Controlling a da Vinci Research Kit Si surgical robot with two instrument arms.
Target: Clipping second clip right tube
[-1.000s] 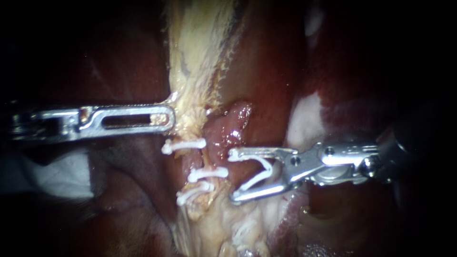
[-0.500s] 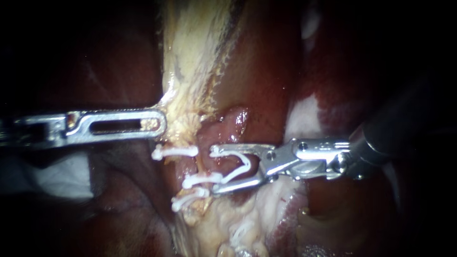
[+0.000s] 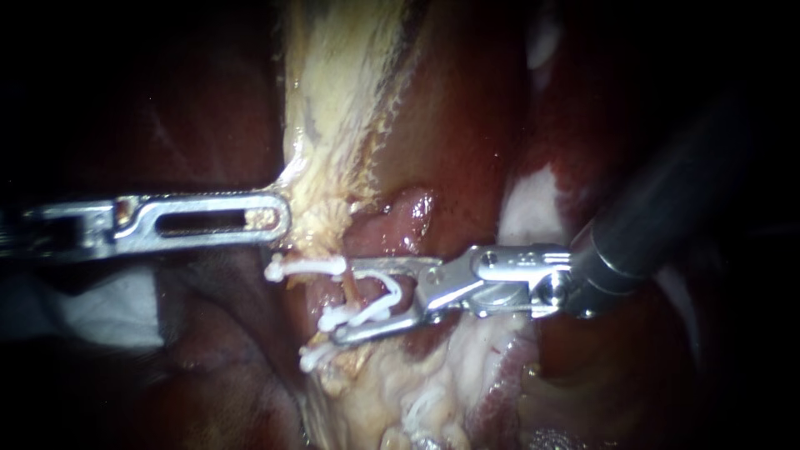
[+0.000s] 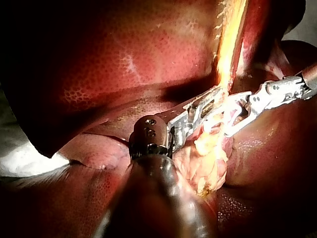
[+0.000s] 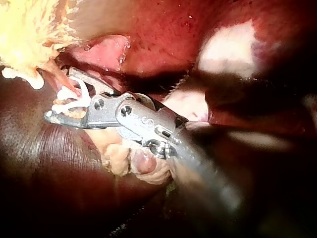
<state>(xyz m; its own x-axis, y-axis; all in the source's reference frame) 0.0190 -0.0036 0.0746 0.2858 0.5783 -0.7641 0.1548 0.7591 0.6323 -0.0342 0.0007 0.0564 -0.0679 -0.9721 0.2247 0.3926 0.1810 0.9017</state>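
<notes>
At centre frame in the endoscope view, the right instrument (image 3: pixel 343 302) enters from the right edge with its jaws spread wide. Both jaws seat a white clip (image 3: pixel 393 290), which stands open in a V, so the jaws are grasping that clip. A thin orange tube (image 3: pixel 353 289) passes between the two clip arms; contact between arms and tube cannot be confirmed.

Three closed clips sit just left of the jaws. The upper clip (image 3: pixel 304 267) is level with the upper jaw tip, the middle clip (image 3: pixel 329 318) lies just beside the lower jaw tip, and the lower clip (image 3: pixel 317 357) sits below both.

At left of frame, the left instrument (image 3: pixel 271 218) lies level, one slotted jaw facing the camera. Its tip meets the pale yellow band (image 3: pixel 333 100), which descends from top centre. The left wrist view shows both jaws clenched on this band, with the liver (image 4: pixel 124 59) behind.
</notes>
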